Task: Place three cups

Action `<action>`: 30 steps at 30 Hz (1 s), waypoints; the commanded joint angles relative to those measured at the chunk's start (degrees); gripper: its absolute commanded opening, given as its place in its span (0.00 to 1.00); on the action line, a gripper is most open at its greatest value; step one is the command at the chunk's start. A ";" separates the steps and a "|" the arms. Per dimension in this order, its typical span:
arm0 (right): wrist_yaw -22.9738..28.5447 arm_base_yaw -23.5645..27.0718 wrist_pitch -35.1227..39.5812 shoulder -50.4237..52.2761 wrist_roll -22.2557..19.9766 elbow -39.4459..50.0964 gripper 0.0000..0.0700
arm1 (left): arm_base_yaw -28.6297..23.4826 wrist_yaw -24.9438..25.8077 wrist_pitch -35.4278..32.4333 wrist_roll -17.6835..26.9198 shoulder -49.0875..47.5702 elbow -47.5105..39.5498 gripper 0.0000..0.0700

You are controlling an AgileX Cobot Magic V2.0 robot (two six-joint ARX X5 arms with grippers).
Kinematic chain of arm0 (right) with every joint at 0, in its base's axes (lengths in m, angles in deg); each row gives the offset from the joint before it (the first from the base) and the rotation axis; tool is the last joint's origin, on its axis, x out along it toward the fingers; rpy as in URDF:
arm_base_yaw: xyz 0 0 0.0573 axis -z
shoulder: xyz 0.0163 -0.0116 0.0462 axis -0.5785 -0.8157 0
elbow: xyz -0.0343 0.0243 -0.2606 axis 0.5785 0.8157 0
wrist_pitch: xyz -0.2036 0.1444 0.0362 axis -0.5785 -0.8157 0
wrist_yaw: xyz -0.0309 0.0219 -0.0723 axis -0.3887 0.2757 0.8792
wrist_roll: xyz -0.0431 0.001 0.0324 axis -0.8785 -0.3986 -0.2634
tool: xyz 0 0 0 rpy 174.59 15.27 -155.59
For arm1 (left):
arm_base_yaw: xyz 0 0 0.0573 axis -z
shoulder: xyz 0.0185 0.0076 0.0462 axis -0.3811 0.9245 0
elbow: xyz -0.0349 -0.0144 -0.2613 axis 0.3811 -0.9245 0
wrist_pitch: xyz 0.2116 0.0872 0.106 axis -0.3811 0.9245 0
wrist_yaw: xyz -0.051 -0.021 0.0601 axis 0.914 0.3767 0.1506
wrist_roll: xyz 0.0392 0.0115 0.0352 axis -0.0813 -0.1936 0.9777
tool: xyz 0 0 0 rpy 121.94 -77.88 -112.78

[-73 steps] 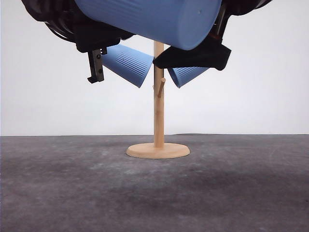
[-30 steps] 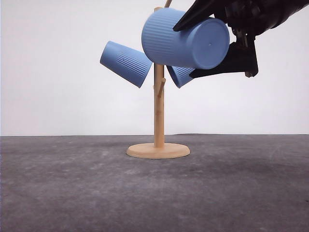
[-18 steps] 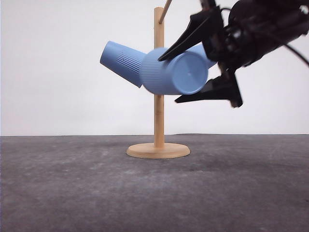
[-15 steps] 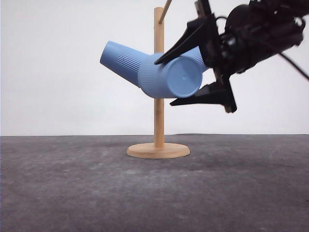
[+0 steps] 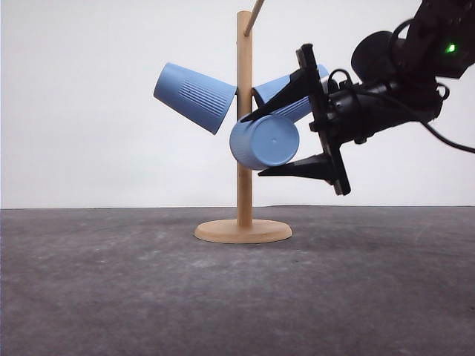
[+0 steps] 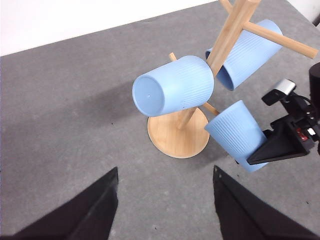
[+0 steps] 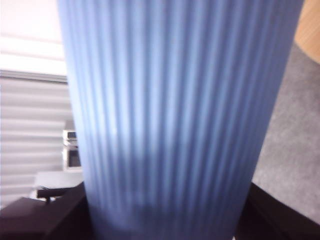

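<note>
Nearest the front camera: bare dark grey table (image 5: 111, 297), mottled, running back to a white wall.

Mid-table: wooden cup tree (image 5: 243, 185), round base flat on the table, upright post, short pegs angling off it.

Low on the near side of the post: 3rd cup (image 5: 264, 141), light blue and ribbed, flat base turned toward the front camera, mouth toward the post. Flanked by the right gripper (image 5: 286, 142), 1 black finger slanting over the top of the cup, the other lying just under it; spread about as wide as the cup, actual contact not clear from the front. In the right wrist view, ribbed side of the same cup (image 7: 175, 115) blurred and very close, dark fingers at both lower corners.

Higher on the post, left side: 1st cup (image 5: 194, 97), hung mouth-down on a peg, base tilted up and away. Opposite, on the right side and partly behind the gripper: 2nd cup (image 5: 286, 93), likewise tilted on a peg.

From the left wrist camera, looking down: all 3 cups around the post, wooden base beneath them. Left gripper (image 6: 164, 212) held well apart from the tree, fingers spread wide, nothing between them.
</note>
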 commanded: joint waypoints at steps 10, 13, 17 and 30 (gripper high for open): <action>-0.19 0.82 10.22 -5.02 8.00 -0.72 0.38 | 0.11 -0.91 -0.51 0.02 0.66 1.42 0.50; -0.88 0.96 12.61 -5.17 8.60 -0.73 0.44 | 0.11 -2.15 -0.50 0.00 0.66 1.42 0.50; -2.12 0.98 15.97 -5.17 10.42 -0.77 0.65 | 0.11 -3.24 -0.48 0.00 0.66 1.42 0.50; -3.66 1.12 18.42 -5.17 12.24 -2.16 0.85 | 0.11 -3.24 -0.36 -0.02 0.66 1.42 0.50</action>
